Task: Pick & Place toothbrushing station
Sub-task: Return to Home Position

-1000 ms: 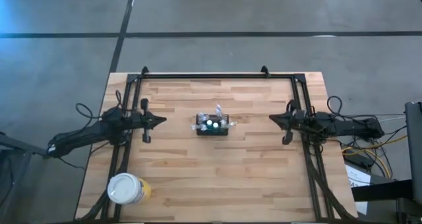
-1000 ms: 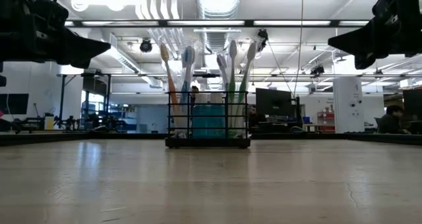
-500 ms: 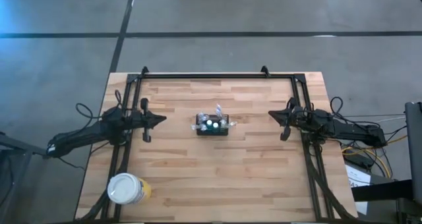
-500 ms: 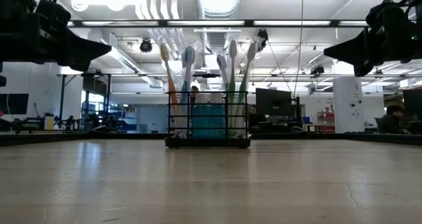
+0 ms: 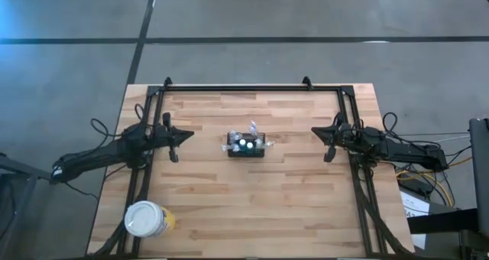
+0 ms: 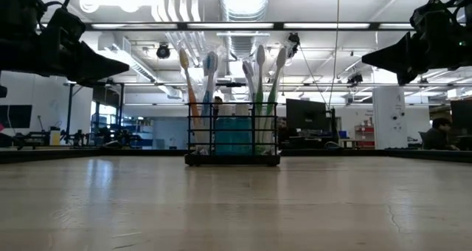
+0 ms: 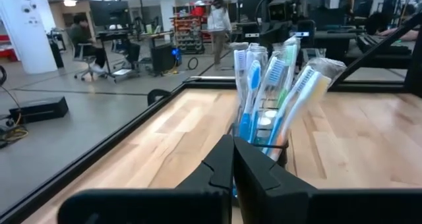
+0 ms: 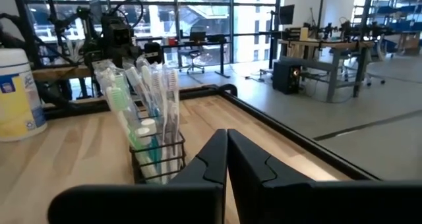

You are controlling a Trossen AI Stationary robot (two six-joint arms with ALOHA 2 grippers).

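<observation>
You are looking along the right tool [image 8: 227,141], whose two dark fingers [image 8: 204,165] are pressed flat against each other with nothing between them, out over the pale wooden bench [image 8: 72,158]. Just beyond the fingertips stands the black wire caddy [image 8: 158,161], upright on the bench and apart from the tool, with a bundle of toothbrushes [image 8: 148,85] standing in it, heads up. Farther off you have a white-and-yellow canister [image 8: 18,92] on the bench, the other arm [image 8: 117,36] behind the caddy, and a black rail [image 8: 277,122] along the bench edge.
</observation>
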